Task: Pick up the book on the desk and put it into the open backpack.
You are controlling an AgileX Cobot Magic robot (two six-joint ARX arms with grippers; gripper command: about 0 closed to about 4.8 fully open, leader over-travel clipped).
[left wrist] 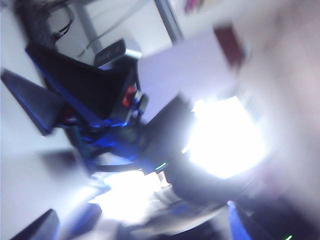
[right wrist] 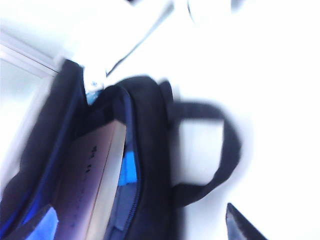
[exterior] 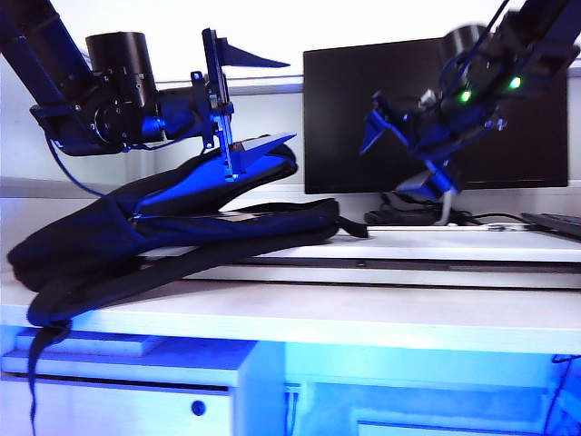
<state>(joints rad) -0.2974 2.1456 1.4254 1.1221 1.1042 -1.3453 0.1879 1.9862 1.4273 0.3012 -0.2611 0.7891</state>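
Observation:
The dark backpack (exterior: 182, 227) lies on its side on the white desk (exterior: 363, 313), its mouth facing right. In the right wrist view the pale book (right wrist: 95, 175) sits inside the backpack (right wrist: 150, 150), against the blue lining, with the zipper edge beside it. My left gripper (exterior: 272, 100) hovers just above the bag's raised flap, fingers spread wide and holding nothing. My right gripper (exterior: 395, 159) hangs in front of the monitor, to the right of the bag's mouth. It is open (right wrist: 140, 227), with its fingertips well apart and clear of the book. The left wrist view is too blurred to read.
A black monitor (exterior: 436, 109) stands at the back behind the right arm. A dark keyboard (exterior: 554, 222) lies at the far right on the low raised platform (exterior: 436, 250). The backpack's carry loop (right wrist: 220, 150) lies flat on the white surface, and a strap (exterior: 36, 363) dangles over the desk's front edge.

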